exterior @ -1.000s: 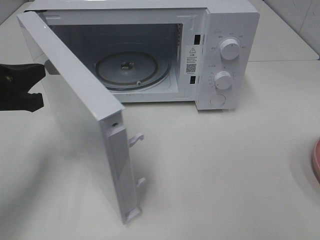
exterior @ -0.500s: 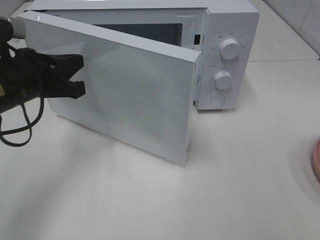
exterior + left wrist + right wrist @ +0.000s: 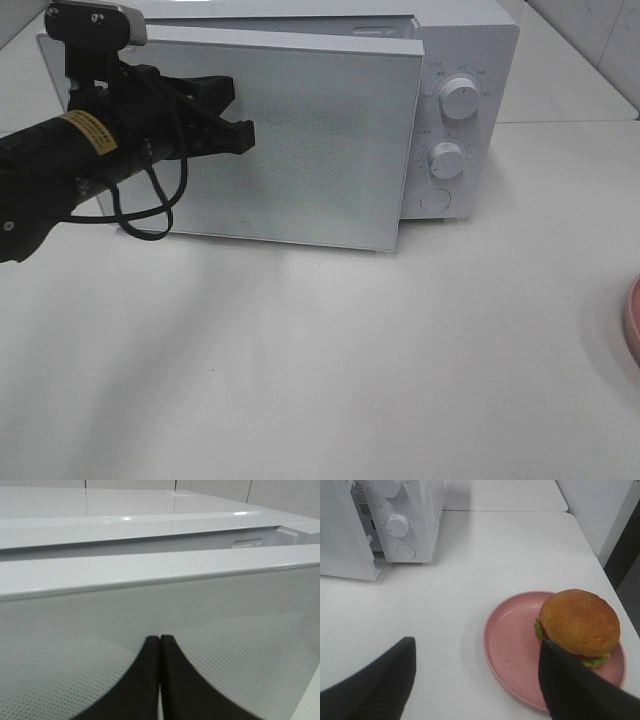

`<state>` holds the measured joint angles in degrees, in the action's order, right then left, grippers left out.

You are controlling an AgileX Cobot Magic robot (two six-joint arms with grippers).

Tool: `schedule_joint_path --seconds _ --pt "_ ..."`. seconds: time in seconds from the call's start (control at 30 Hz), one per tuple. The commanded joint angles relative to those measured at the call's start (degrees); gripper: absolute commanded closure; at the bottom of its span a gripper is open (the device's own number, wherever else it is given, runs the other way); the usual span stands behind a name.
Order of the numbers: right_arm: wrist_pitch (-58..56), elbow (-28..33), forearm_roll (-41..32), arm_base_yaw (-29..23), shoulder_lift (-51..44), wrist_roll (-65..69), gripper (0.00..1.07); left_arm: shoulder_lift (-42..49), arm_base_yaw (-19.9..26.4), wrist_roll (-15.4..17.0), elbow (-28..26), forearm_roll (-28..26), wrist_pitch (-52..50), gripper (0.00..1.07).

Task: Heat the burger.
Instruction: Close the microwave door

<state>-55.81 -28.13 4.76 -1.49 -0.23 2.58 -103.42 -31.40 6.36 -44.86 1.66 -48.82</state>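
Microwave (image 3: 450,60) as landmark, on white table (image 3: 400,350). Door (image 3: 300,140) nearly shut, narrow gap at latch side. Left gripper (image 3: 240,125) pressed against door front, fingers (image 3: 150,680) closed together, holding nothing. Right gripper (image 3: 475,680) well off to microwave's control-knob side, jaws spread wide, empty. Burger (image 3: 579,624) on pink plate (image 3: 510,645) there, well beyond and below the right fingers; no contact.

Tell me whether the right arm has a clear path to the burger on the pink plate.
Probably yes. The right pincer is open with the burger some way ahead and below. Nothing lies between them; the burger sits exposed on the pink plate.
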Motion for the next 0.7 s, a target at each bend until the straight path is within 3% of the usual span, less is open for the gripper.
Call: schedule_joint_path --seconds 0.03,0.5,0.7 --pt "0.7 0.1 -0.1 0.2 -2.0 0.2 0.45 -1.8 -1.4 -0.3 -3.2 -2.3 1.0 1.07" --pt "0.7 0.1 -0.1 0.2 -2.0 0.2 0.45 -9.3 -4.1 -2.5 -15.1 -6.5 6.2 1.07" --pt "0.7 0.1 -0.1 0.2 -2.0 0.2 0.45 -10.8 -4.1 -3.3 -17.6 -8.9 8.7 1.07"
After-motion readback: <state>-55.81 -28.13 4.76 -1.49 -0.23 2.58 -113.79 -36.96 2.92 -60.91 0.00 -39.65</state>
